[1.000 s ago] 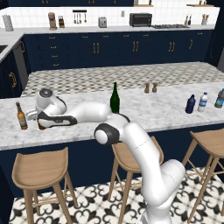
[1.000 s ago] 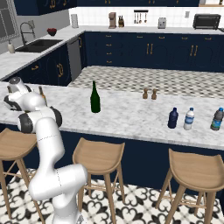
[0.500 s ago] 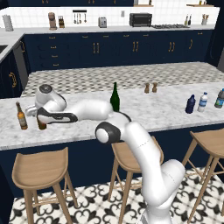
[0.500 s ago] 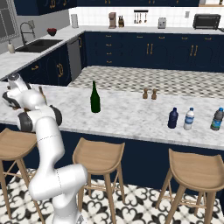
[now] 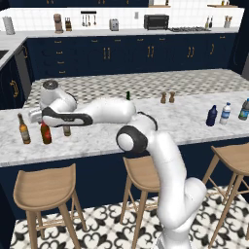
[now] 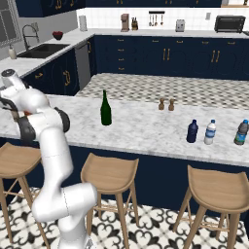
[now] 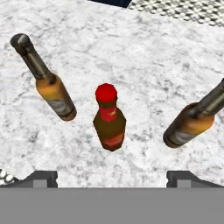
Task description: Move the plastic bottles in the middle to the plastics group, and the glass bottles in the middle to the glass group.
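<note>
The gripper (image 7: 111, 177) is seen spread wide with nothing between its fingertips, above the short reddish-brown bottle with red top (image 7: 109, 117), which stands upright on the marble counter (image 5: 97, 138) near its left end, between the two amber beer bottles (image 7: 46, 79) and apart from both. The green wine bottle (image 6: 105, 109) is left standing mid-counter. The navy-blue bottle (image 6: 192, 132) is placed just beside the clear water bottle (image 6: 209, 132) near the right end, with the teal bottle (image 6: 240, 133) further toward that end.
</note>
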